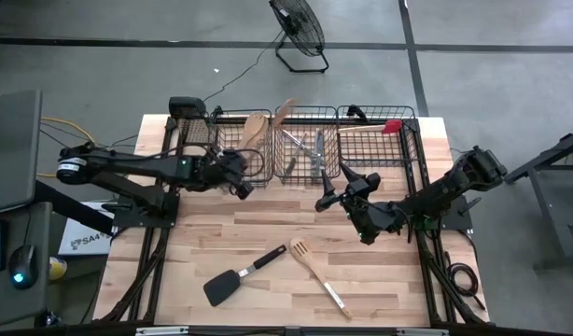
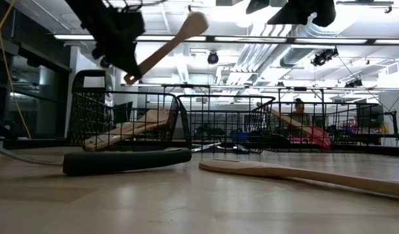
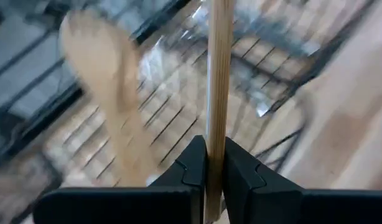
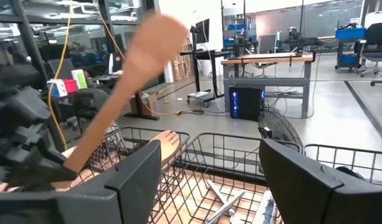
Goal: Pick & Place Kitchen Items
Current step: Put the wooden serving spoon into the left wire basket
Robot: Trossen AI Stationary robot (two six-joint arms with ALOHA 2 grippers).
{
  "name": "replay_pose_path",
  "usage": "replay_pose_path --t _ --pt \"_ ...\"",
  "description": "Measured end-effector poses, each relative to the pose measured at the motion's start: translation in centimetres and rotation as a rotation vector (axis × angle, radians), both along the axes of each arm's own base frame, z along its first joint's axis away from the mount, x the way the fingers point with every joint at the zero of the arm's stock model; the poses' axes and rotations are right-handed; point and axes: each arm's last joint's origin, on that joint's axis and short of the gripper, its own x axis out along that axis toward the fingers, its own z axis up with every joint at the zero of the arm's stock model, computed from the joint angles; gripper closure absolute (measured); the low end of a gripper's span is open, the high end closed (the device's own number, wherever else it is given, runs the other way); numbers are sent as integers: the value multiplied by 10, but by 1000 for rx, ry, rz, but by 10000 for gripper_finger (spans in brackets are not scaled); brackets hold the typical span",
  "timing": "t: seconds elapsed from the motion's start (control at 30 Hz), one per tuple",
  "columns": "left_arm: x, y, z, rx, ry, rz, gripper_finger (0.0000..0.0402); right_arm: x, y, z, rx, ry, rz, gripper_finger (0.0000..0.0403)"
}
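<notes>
My left gripper hovers at the near rim of the left wire basket, shut on a pale wooden spoon. The spoon's bowl is up in the air. A second wooden spoon lies in that basket. My right gripper stands open with nothing between its fingers, in front of the middle basket, which holds metal cutlery. A black turner and a wooden slotted turner lie flat on the table's near part. My left gripper pinches the spoon's handle near its free end between its two fingers. The handle runs out forward between the fingers, roughly along them. The spoon is lifted clear and slants upward over the left basket, bowl highest.
Three black wire baskets stand in a row along the far edge; the right one holds a red-headed spatula. A black box sits at the far left corner. Bare wood lies between the baskets and the two turners.
</notes>
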Motion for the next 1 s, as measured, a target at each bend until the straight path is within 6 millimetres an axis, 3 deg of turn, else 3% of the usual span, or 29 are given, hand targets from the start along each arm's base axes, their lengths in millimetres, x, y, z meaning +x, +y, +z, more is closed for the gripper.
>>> replay_pose_path --t 0.23,0.6,1.0 --pt "-13 20 -14 -71 127 176 380 1 0 -3 1 3 9 141" --pt "-25 42 -19 -255 180 231 380 1 1 -5 -3 11 23 141" --pt "-33 42 -44 -289 224 249 380 1 1 -5 -3 12 23 141"
